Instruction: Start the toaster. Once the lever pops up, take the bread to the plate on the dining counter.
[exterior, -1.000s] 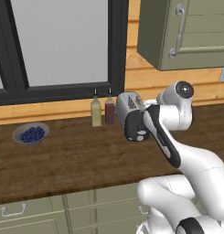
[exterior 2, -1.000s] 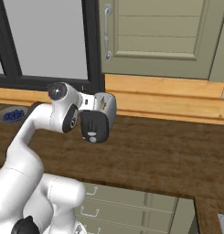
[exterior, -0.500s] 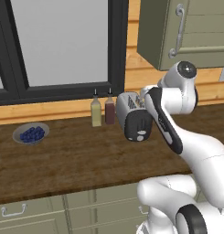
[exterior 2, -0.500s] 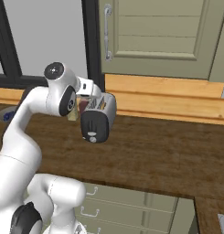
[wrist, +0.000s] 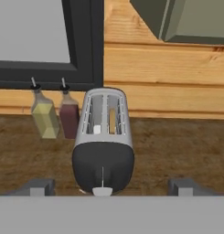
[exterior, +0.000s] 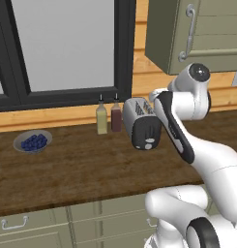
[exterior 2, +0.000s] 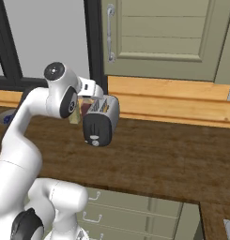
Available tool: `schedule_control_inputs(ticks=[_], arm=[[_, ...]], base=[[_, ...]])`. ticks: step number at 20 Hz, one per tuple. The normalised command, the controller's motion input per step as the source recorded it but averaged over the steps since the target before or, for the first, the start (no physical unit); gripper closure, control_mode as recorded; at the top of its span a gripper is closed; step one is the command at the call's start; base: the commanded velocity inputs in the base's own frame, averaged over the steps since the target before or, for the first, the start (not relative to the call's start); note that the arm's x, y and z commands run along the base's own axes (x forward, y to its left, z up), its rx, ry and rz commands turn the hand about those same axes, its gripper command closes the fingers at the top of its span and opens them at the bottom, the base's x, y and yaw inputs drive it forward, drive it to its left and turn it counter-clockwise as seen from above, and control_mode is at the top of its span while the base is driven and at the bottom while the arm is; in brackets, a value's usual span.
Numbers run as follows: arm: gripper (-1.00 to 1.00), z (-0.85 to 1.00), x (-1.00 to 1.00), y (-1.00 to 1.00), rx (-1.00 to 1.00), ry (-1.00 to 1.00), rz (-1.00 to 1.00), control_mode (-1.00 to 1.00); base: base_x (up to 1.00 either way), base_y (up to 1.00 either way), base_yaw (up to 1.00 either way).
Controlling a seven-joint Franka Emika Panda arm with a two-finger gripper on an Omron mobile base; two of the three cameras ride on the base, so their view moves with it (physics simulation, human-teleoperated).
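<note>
The toaster (wrist: 103, 139) stands on the wooden desk (exterior: 81, 169) under the window, black end panel toward the robot. In the hand view the lever (wrist: 102, 191) sits at the very bottom of its slot, which I judge as pushed down: the toaster looks started. A slice of bread (wrist: 112, 120) shows low in one slot, sunk rather than standing proud.

The hand (wrist: 109, 186) sits back from the end panel with its two finger tips (wrist: 38, 186) spread wide, one out on each side of the toaster and touching nothing. Against the picture of a second ago, where the hand was already clear of the black panel, it has barely moved, and the panel shows clear in both base views. The fingers, closed then, have sprung apart within that second. The arm's elbow has also stayed about as high beside the wall cabinet (exterior: 197, 34).

That reads as the press finished and released. What remains, in my judgement, is to wait for the lever to rise, then lift the bread out.

Two bottles (exterior: 108, 116) stand just left of the toaster at the sill, and a bowl of blueberries (exterior: 32, 142) lies well apart on the far left. These have not shifted.
</note>
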Motion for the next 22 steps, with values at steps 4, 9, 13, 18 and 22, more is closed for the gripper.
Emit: schedule_control_inputs(ticks=[4, 9, 13, 18, 22], arm=[[-1.00, 0.04, -0.02, 0.00, 0.00, -0.02, 0.00, -1.00], [-1.00, 0.00, 0.00, 0.00, 0.00, 0.00, 0.00, -1.00], [-1.00, 0.00, 0.00, 0.00, 0.00, 0.00, 0.00, -1.00], [-1.00, 0.00, 0.00, 0.00, 0.00, 0.00, 0.00, -1.00], [-1.00, 0.00, 0.00, 0.00, 0.00, 0.00, 0.00, -1.00]], base=[[0.00, 0.00, 0.00], [0.00, 0.00, 0.00], [0.00, 0.00, 0.00], [0.00, 0.00, 0.00], [0.00, 0.00, 0.00]])
